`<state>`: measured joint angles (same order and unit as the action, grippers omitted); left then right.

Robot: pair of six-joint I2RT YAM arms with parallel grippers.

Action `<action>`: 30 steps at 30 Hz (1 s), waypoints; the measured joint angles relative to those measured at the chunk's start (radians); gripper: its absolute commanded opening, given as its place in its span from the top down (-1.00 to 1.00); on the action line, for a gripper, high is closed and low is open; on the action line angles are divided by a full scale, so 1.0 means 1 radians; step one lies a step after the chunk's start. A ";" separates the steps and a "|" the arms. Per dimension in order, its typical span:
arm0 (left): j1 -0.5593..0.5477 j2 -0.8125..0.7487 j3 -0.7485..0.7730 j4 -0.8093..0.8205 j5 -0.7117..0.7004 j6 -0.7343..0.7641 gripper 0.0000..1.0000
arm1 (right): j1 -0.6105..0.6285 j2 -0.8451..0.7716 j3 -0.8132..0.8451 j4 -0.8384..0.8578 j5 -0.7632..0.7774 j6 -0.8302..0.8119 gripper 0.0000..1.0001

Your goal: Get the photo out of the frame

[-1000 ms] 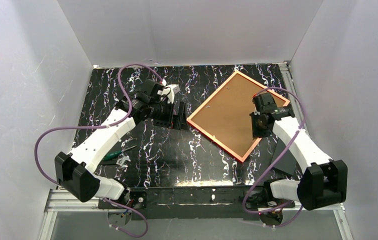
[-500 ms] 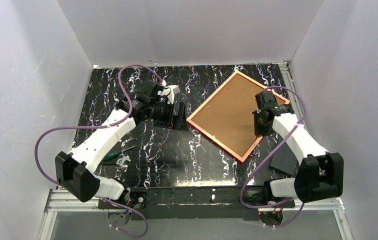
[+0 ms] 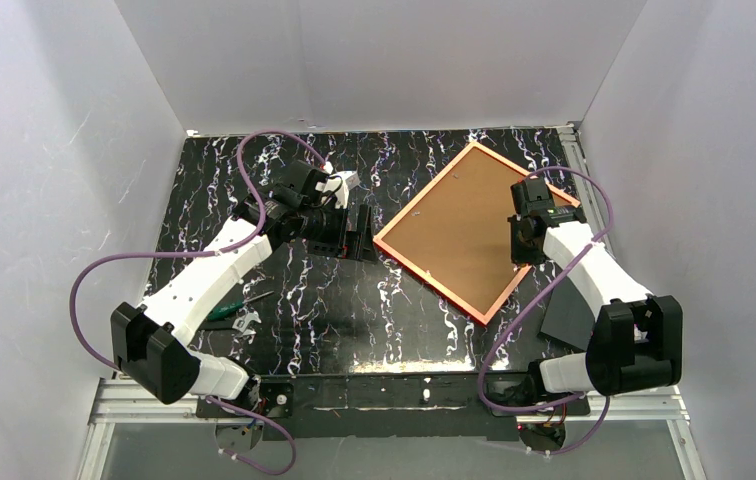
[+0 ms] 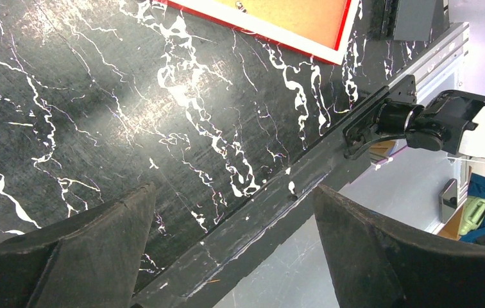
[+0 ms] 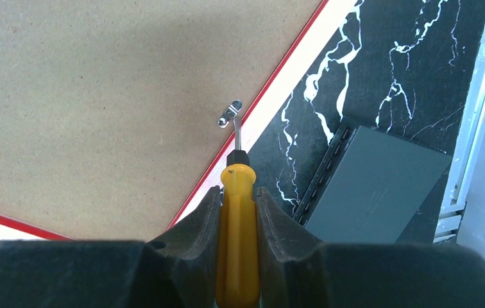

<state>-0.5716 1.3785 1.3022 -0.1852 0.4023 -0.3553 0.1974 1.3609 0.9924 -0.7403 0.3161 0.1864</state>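
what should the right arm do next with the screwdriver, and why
Probably lever the small metal clip aside, off the backing board. The right gripper is clamped on the yellow screwdriver, whose tip meets that clip by the rim of the frame, and the board still sits in the frame.

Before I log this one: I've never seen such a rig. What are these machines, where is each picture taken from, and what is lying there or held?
Two robot arms are bolted at the near edge of a black table. The wide picture looks down from above and behind them; the other two come from a camera on each wrist. The frame lies face down, brown backing board up, so the photo is hidden. The right gripper is shut on a yellow-handled screwdriver, its tip at a small metal clip on the board. The left gripper is open above the table. A grey flat box lies right of the frame, a green-handled tool on the left.
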 measured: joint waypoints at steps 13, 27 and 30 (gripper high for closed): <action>0.000 0.005 0.000 0.001 0.003 -0.005 -0.86 | -0.021 0.002 -0.009 0.057 -0.007 -0.003 0.97; 0.000 0.008 -0.002 0.008 0.006 -0.013 -0.86 | -0.142 -0.042 0.006 0.089 -0.005 0.047 0.97; 0.000 0.008 -0.003 0.011 0.009 -0.018 -0.86 | -0.234 -0.053 0.045 0.090 -0.010 0.074 0.97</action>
<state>-0.5716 1.3861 1.2995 -0.1738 0.4114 -0.3733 -0.0368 1.3079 1.0378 -0.6506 0.3061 0.2600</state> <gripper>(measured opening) 0.927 0.274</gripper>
